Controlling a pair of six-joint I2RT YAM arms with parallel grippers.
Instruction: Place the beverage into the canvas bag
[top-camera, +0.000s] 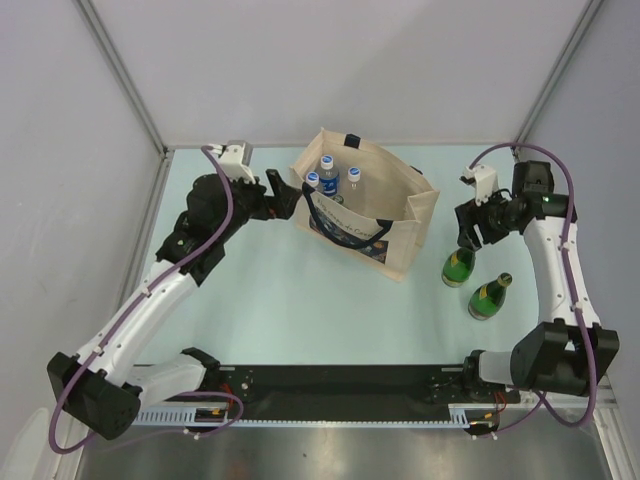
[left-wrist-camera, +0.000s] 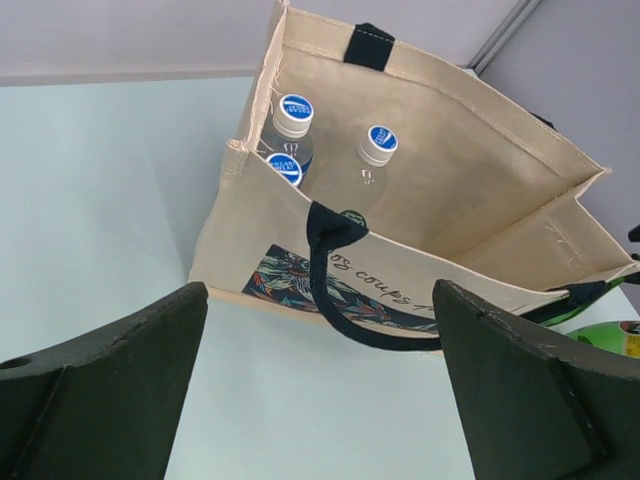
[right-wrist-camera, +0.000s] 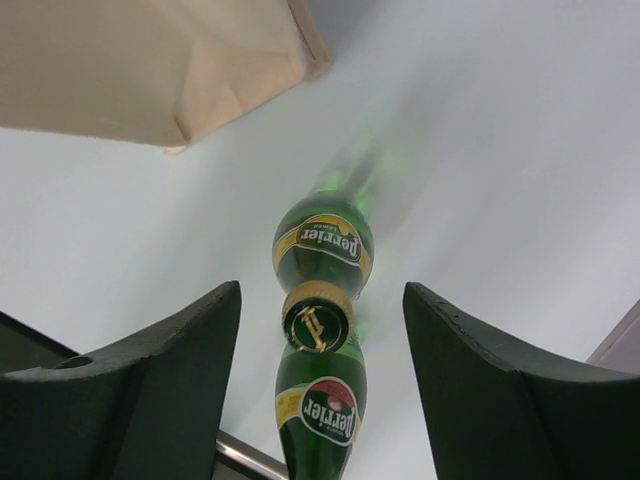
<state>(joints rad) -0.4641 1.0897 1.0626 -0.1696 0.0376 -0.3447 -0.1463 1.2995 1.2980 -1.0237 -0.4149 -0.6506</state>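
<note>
Bright, even light from above fills all three views, and shadows are faint and soft. Just beyond the right hand (right-wrist-camera: 322, 300), a blurred green glow off the green bottles (right-wrist-camera: 322, 250) smears across the pale surface (right-wrist-camera: 520, 160). The hand's dark fingers (right-wrist-camera: 150, 390) show little detail.

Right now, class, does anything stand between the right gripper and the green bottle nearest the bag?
Nothing visible does. The right gripper hangs open just above the green bottle; the other bottle stands apart, beside it.
</note>
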